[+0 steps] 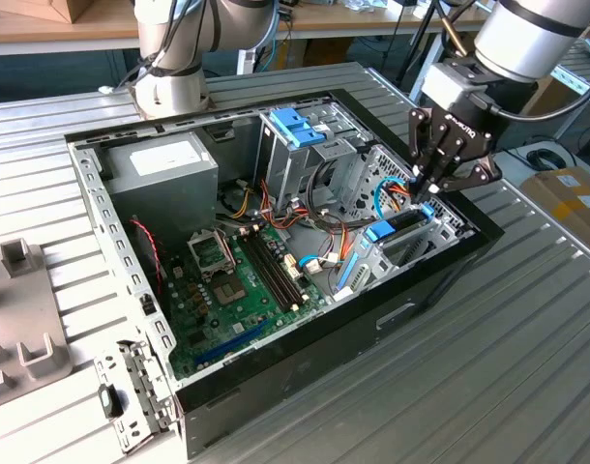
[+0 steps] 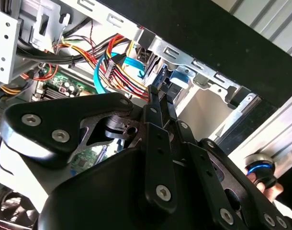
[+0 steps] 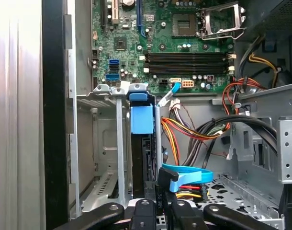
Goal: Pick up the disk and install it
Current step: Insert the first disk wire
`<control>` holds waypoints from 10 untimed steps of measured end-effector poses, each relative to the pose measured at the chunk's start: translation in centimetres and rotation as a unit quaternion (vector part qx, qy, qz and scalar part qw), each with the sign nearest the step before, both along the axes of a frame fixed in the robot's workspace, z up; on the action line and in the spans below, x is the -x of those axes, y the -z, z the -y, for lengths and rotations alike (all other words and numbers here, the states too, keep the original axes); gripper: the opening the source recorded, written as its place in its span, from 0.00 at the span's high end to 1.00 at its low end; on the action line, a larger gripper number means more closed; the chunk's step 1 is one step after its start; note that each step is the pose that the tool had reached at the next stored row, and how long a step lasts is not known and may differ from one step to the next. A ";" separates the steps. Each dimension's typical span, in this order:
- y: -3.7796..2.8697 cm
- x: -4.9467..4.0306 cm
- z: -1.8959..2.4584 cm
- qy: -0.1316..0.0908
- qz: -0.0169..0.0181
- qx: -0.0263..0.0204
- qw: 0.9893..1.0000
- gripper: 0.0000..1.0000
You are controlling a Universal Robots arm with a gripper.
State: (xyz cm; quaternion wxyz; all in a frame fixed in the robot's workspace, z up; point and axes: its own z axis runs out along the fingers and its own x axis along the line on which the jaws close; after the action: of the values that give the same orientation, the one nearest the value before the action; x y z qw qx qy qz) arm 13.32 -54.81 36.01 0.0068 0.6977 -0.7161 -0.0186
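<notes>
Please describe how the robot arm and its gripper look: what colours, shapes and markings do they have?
The arm is a silver-grey tube with rounded joints, and a dark cable runs beside it. The gripper is black, made of flat linkage bars with silver bolts that end in narrow fingers, with small white print on its body. A second silver-grey arm base stands behind the computer case.

A: The open computer case has black outer walls and a bare silver-grey metal frame. Inside it, the flat motherboard is green with black memory slots.

B: The boxy power supply is grey with a white label. The plastic handle on the metal cage is bright blue.

A: The upright disk shows a light blue plastic frame over a dark edge. The flat cable is blue, and the wire bundle is red, orange, yellow and black.

B: The gripper is black, on a grey-white arm. The ribbed table is pale grey.
</notes>
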 end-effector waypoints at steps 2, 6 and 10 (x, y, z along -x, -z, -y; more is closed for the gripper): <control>0.05 0.05 0.00 0.007 0.000 -0.001 1.000 0.82; 0.33 0.12 0.01 0.021 0.000 -0.001 1.000 0.82; 0.65 0.19 0.00 0.036 0.000 -0.001 0.999 0.82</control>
State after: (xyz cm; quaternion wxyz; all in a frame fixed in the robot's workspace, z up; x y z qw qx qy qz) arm 13.13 -54.82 35.36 0.0052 0.6711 -0.7411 -0.0199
